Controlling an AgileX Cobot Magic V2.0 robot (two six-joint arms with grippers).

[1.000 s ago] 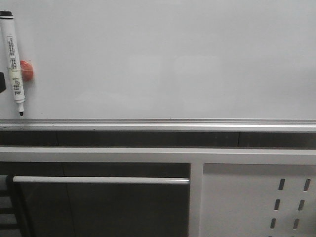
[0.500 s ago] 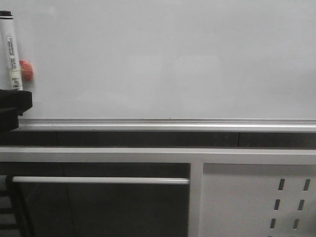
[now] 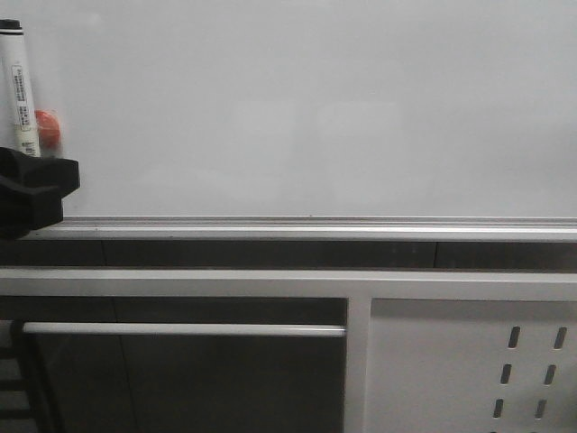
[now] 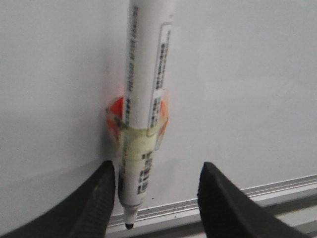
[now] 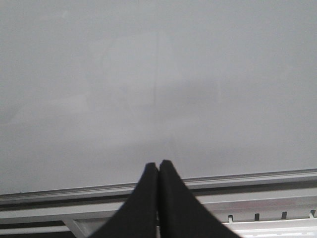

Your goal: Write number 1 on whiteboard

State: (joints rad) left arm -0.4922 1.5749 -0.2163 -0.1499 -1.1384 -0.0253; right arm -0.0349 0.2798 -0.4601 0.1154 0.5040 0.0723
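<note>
Left gripper (image 4: 157,196) stands spread wide around the lower end of the marker (image 4: 143,99), one finger (image 4: 96,203) just beside its barrel, the other well apart. In the front view this black claw sits at nine o'clock, low against the whiteboard (image 3: 315,108). An orange holder (image 4: 115,111) pins the upright marker there. Right gripper (image 5: 158,171) faces the board, fingers pressed together.

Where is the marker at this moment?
In the front view the marker hangs upright at the whiteboard's far left, taped to a red magnet, just above the open left gripper.
</note>
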